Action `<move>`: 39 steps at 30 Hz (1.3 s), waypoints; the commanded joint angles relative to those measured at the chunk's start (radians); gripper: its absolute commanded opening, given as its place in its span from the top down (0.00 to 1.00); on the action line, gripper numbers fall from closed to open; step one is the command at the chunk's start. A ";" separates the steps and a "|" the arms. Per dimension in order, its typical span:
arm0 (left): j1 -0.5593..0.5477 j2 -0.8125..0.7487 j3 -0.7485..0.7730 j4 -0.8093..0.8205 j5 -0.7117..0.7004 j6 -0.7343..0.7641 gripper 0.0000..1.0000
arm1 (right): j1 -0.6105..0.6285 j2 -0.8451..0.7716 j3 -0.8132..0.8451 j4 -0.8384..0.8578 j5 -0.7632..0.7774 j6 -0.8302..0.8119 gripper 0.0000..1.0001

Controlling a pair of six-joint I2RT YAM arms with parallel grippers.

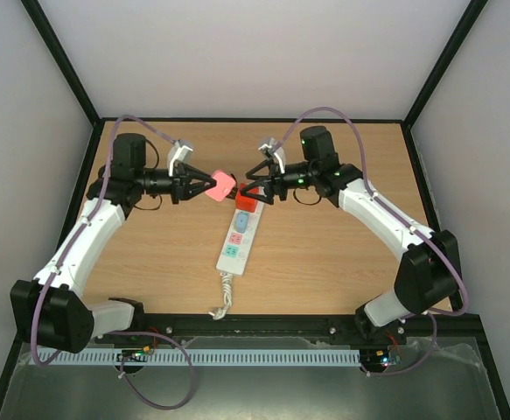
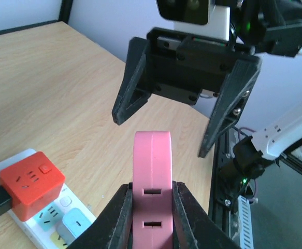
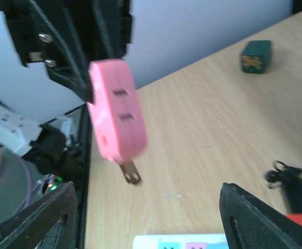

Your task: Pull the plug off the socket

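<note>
Clamped tight between the fingers of the left gripper [image 1: 209, 185], up in the air, the pink plug [image 1: 223, 185] with its metal prongs [image 3: 131, 174] bare, clear of the socket [image 1: 235, 238] and just beside its far end. Flat on the table [image 1: 324, 254] between both arms, the socket, with a red cube [image 1: 247, 205] plugged in at the far end and the cord [image 1: 225, 293] coiled at the near end. Opposite the plug, the right gripper [image 1: 244, 191] spread wide and holding nothing, close above the red cube
</note>
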 commanded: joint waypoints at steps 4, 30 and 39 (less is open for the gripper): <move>0.024 -0.006 0.005 0.165 0.005 -0.181 0.97 | -0.012 -0.031 -0.045 0.105 0.257 0.120 0.27; -0.045 0.008 -0.075 0.356 0.007 -0.336 0.97 | 0.034 0.062 -0.009 0.228 0.194 0.274 0.27; -0.045 0.012 -0.096 0.378 0.004 -0.359 0.97 | 0.034 0.041 -0.063 0.417 -0.066 0.401 0.26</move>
